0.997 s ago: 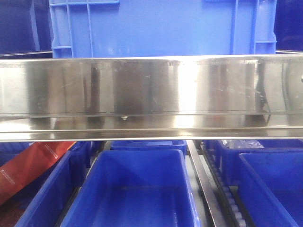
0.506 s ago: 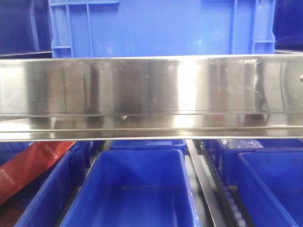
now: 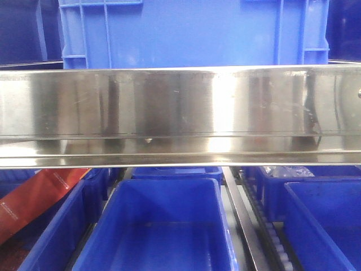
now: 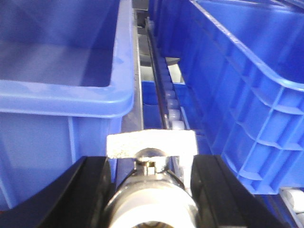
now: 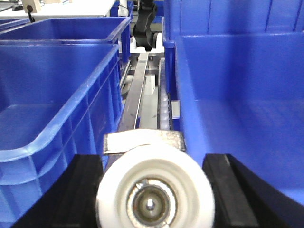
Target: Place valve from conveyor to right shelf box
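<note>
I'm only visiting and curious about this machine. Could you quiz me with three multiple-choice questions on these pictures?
1. Where is the red package relative to the steel rail? A above; B below, left; C below, right.
2. What colour are the bins? A green; B yellow; C blue.
3. What is the right gripper doing? A holding a white valve; B open, empty; C holding a bin.
Answers: 1 B, red shows under the rail's left end. 2 C, all look blue. 3 A, black fingers clamp the white disc.

blue bins [image 3: 163, 183], a streaky silver rail [image 3: 180, 107], a red sheet [image 3: 34, 197], a white valve [image 5: 156, 183] in the black right gripper [image 5: 153, 159].
</note>
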{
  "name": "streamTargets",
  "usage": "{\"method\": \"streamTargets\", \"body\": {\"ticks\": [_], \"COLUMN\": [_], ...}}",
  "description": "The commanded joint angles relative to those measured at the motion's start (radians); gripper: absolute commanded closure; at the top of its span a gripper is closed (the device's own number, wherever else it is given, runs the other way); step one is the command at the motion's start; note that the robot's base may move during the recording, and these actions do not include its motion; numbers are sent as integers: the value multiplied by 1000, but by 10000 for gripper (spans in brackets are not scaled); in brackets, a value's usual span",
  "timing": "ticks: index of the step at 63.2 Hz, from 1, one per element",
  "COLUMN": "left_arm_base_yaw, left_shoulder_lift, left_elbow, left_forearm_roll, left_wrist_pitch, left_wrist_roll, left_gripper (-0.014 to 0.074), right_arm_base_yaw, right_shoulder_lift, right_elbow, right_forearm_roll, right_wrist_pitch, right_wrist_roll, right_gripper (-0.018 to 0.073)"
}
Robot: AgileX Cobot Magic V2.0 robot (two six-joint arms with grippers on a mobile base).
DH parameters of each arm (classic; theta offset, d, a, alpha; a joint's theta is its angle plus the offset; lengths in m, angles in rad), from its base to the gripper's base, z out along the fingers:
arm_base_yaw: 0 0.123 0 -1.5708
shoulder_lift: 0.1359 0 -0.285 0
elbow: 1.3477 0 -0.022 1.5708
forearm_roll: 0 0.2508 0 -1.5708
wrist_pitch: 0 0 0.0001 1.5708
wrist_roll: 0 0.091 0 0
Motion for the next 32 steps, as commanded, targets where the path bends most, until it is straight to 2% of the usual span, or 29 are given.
{"method": "streamTargets", "body": {"ticks": [1, 7, 14, 21, 26, 32], "left_arm_base_yaw": [-6, -6, -6, -6, -6, -6], "left_shoulder_lift": [-6, -6, -4, 31, 70, 135], "left_elbow": [-6, -20, -73, -157, -214, -289], "left_forearm_roll": [-18, -30, -61, -64, -68, -108], "left_wrist_pitch": [-32, -29, -18, 22, 49, 67], "left_wrist_roll": [-2, 32, 132, 139, 141, 191], "left_gripper": [708, 708, 708, 708, 708, 708], "right_arm_base_yaw": [-2, -2, -2, -2, 4, 33], "right_shoulder_lift": [-22, -22, -22, -22, -15, 12], "right_elbow": [-22, -24, -29, -39, -62, -113], "right_forearm_roll": [36, 98, 172, 233, 240, 240], "right_wrist_pitch": [-11, 31, 40, 23, 31, 32], "right_wrist_roll": [-5, -5, -5, -5, -5, -11], "right_gripper": [722, 722, 722, 722, 722, 722]}}
